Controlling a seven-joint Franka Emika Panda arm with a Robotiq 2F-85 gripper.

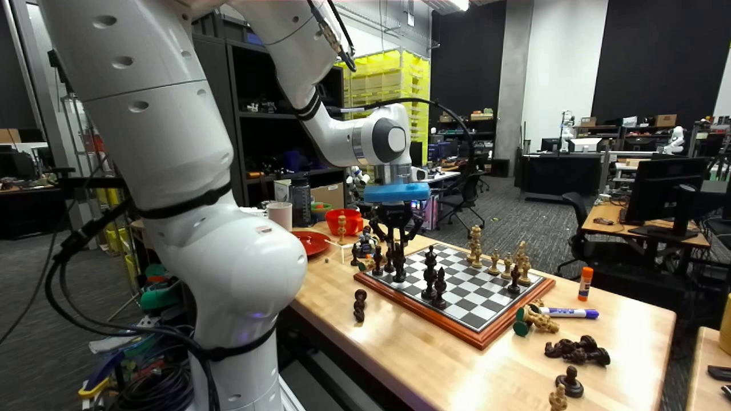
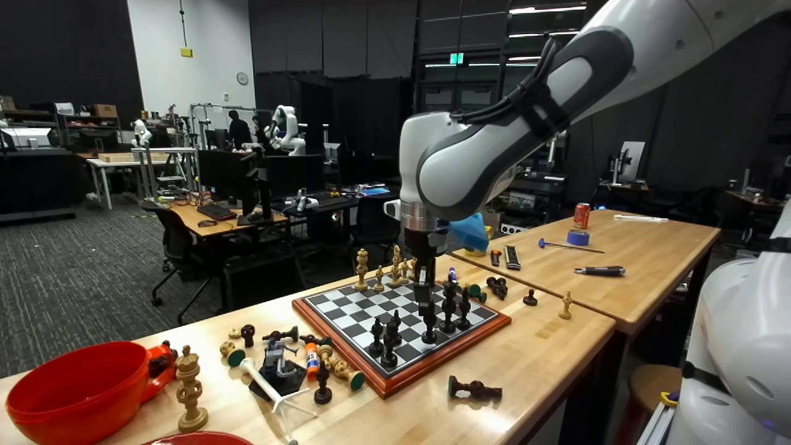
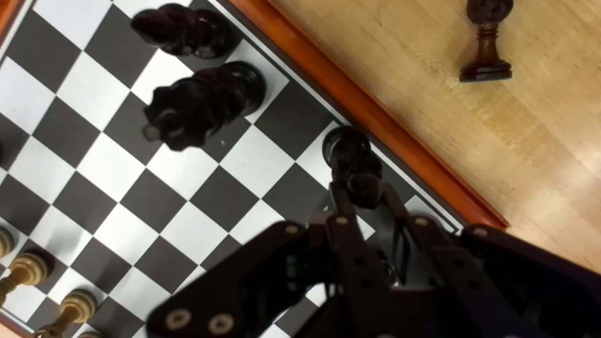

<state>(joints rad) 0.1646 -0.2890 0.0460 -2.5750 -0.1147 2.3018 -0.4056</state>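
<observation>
My gripper (image 3: 360, 188) points down over the near edge of the chessboard (image 1: 434, 315). Its fingers (image 3: 342, 199) are closed on both sides of the head of a dark chess piece (image 3: 348, 150). The piece stands upright, and its base (image 2: 429, 337) appears to rest on a square by the border; whether it is slightly raised I cannot tell. A tall dark crowned piece (image 3: 202, 103) and a dark pointed piece (image 3: 185, 30) stand on one side along the same edge. Several dark pieces (image 2: 389, 352) stand close on the other side, partly behind the fingers in an exterior view.
A dark piece (image 3: 487, 42) lies on the table beside the board. Pale pieces (image 1: 476, 248) stand along the far edge. A red bowl (image 2: 80, 389), a white tripod (image 2: 272, 386), a glue stick (image 1: 585, 283), a marker (image 1: 571, 313) and fallen pieces lie around the board.
</observation>
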